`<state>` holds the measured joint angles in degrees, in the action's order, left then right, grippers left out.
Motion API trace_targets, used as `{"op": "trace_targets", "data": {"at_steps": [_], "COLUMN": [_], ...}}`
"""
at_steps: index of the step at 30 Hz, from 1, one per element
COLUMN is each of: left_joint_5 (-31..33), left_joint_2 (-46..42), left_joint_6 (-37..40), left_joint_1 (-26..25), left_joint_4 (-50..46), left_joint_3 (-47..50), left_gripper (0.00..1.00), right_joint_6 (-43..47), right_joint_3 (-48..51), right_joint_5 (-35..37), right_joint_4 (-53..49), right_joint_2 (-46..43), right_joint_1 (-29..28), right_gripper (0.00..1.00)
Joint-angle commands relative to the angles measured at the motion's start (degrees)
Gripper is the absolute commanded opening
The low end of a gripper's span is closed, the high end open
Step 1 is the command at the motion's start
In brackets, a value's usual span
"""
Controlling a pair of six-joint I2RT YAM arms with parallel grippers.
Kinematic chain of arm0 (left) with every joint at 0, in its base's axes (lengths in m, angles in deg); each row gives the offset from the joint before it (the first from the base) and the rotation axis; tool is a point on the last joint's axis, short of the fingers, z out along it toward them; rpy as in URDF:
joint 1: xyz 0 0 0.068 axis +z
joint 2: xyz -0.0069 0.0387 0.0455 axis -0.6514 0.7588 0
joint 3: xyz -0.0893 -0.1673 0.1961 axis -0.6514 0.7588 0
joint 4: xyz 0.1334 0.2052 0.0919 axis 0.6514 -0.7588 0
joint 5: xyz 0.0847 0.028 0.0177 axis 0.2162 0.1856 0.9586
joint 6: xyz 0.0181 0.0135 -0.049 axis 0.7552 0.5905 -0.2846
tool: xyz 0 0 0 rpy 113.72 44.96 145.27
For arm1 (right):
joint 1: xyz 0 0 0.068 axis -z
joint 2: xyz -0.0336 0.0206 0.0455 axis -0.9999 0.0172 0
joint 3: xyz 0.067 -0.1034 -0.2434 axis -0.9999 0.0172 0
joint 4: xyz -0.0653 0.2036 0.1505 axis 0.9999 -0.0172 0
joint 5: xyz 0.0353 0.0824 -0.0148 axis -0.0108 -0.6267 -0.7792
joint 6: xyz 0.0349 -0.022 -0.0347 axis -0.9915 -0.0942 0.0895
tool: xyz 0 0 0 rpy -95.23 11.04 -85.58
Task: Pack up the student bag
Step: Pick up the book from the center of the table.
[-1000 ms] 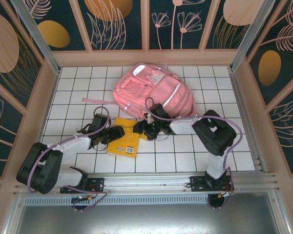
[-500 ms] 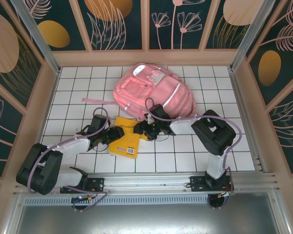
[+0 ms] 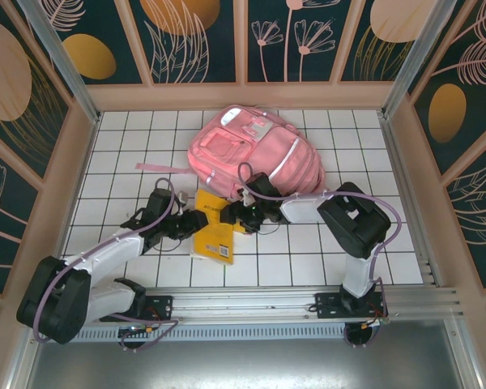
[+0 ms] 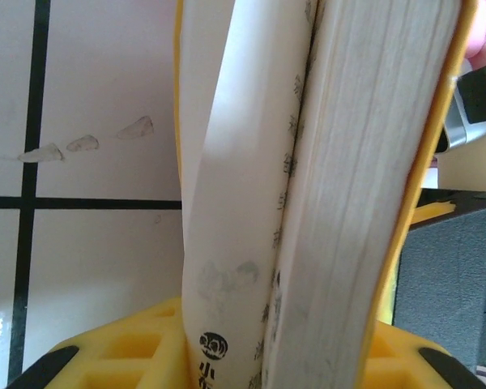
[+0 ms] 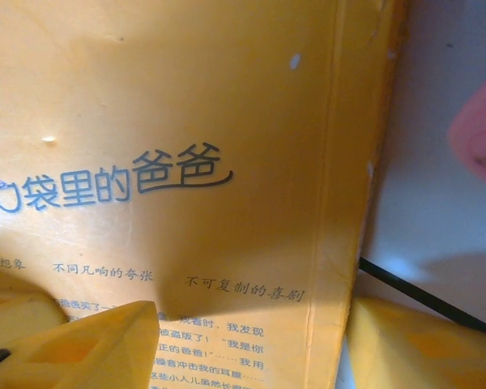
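Yellow left fingers clamp the book; right fingers stand apart over its cover.

Student bag blocking far centre, yellow book just before it, bare tiled table open on both sides
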<state>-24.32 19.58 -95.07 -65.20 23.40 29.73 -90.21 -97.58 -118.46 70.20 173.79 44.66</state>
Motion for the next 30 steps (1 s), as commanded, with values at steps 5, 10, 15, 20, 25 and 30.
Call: {"op": "trace_targets", "data": {"at_steps": [5,10,15,20,25,30], "left_joint_5": [-9.71,-10.42,-11.05,-9.58,-7.13,-2.89], "left_joint_2": [-3.45,-4.46,-3.47,-2.07,-1.63,-1.37], "left_joint_6": [-2.74,-4.07,-5.75,-3.71,-0.81,2.85], "left_joint_1": [-1.85,-1.83,-1.82,-1.82,-1.81,-1.84], "left_joint_4": [2.78,3.50,6.65,5.55,1.50,-6.06], "left_joint_3": [-4.77,-6.08,-4.02,-2.66,-3.06,-5.50], "left_gripper": [0.33,0.33,0.34,0.33,0.42,0.56], "right_joint_6": [0.41,-1.43,-9.67,-14.35,-12.27,-11.33], "right_joint_3": [2.74,7.10,11.80,14.08,15.29,15.79], "right_joint_5": [-0.78,-4.11,-11.79,-12.97,-11.02,-9.27], "right_joint_4": [7.75,13.84,31.99,42.01,37.87,34.04], "right_joint_2": [-3.95,-6.22,-5.81,-8.72,-14.08,-17.19], "right_joint_1": [0.64,2.08,3.00,3.82,5.24,5.25], "right_gripper": [0.68,0.73,0.74,0.66,0.40,0.12]}}
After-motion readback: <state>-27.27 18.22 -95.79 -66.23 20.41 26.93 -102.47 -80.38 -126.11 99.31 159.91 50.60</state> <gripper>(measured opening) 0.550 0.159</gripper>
